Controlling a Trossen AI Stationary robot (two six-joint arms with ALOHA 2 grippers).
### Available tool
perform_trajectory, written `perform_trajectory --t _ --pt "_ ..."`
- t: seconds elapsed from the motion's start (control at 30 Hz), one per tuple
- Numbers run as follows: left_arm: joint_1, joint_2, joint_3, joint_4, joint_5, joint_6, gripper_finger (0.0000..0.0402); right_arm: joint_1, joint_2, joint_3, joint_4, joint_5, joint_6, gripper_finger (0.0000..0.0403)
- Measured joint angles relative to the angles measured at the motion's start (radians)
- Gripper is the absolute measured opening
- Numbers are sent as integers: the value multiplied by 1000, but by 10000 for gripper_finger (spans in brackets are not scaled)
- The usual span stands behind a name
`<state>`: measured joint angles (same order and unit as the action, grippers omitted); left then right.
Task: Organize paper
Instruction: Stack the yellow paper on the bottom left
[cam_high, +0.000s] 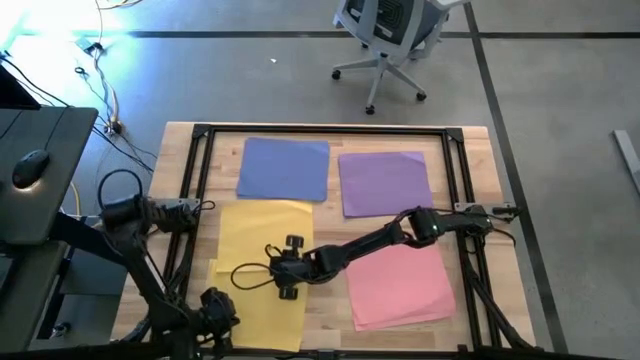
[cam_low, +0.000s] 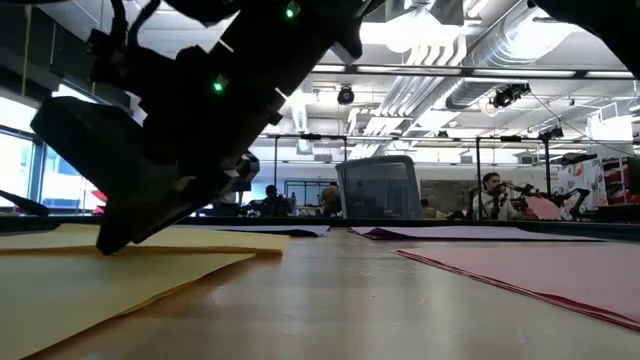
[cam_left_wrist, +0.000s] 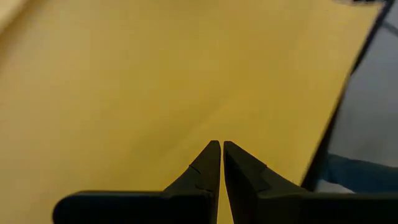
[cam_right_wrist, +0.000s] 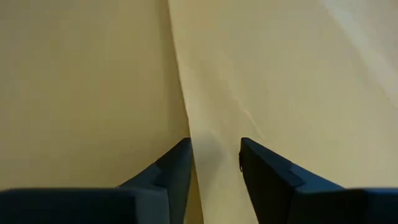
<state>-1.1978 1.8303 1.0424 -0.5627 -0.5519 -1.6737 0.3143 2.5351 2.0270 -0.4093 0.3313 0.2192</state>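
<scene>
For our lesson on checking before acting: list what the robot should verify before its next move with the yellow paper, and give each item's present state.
1. Right hand over the yellow paper: ok.
2. Right hand open, a yellow sheet's edge between its fingers: ok.
3. Fingertip touching the sheet in the low view: ok.
4. Yellow sheets squared up: not ok, the edges are offset.
5. Left hand shut over yellow paper, gripping nothing: ok.
6. Blue paper, purple paper and pink paper lie apart: ok.
</scene>
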Motion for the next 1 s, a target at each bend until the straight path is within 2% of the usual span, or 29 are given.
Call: perform_trajectory --t 0.2,0.27,0.63,1.0 --pt "17 60 3 18 0 0 0 -13 1 0 -12 -74 15 20" --pt "23 76 6 24 -10 -1 0 -13 1 2 -15 -84 42 7" --pt "59 105 5 10 -54 -27 0 35 6 121 -80 -104 177 0" --pt "70 105 3 -22 -55 -26 0 115 6 148 -97 -166 253 0"
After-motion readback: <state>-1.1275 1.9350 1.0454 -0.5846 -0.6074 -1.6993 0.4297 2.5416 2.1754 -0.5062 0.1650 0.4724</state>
